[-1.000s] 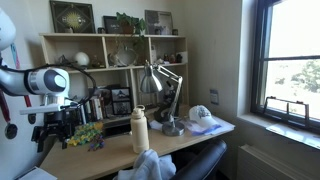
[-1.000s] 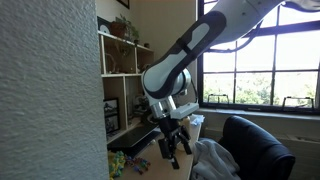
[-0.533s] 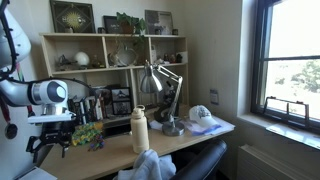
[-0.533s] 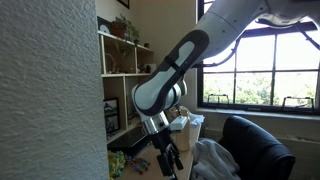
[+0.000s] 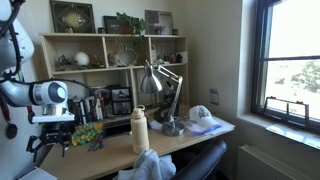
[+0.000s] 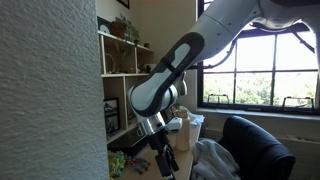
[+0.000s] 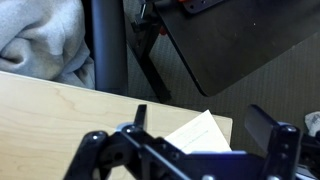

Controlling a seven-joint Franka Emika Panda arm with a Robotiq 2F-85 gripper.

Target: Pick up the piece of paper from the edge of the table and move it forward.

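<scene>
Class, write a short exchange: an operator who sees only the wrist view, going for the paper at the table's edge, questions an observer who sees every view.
Operator: My open gripper frames the paper. What else stands on the table?
Observer: A cream bottle, in an exterior view.
Operator: Anything near it?
Observer: A desk lamp stands beside it.

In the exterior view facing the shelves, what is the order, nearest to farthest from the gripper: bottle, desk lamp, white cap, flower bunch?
1. Flower bunch, right beside the gripper.
2. Bottle, mid-desk.
3. Desk lamp, just past the bottle.
4. White cap, at the window end.
</scene>
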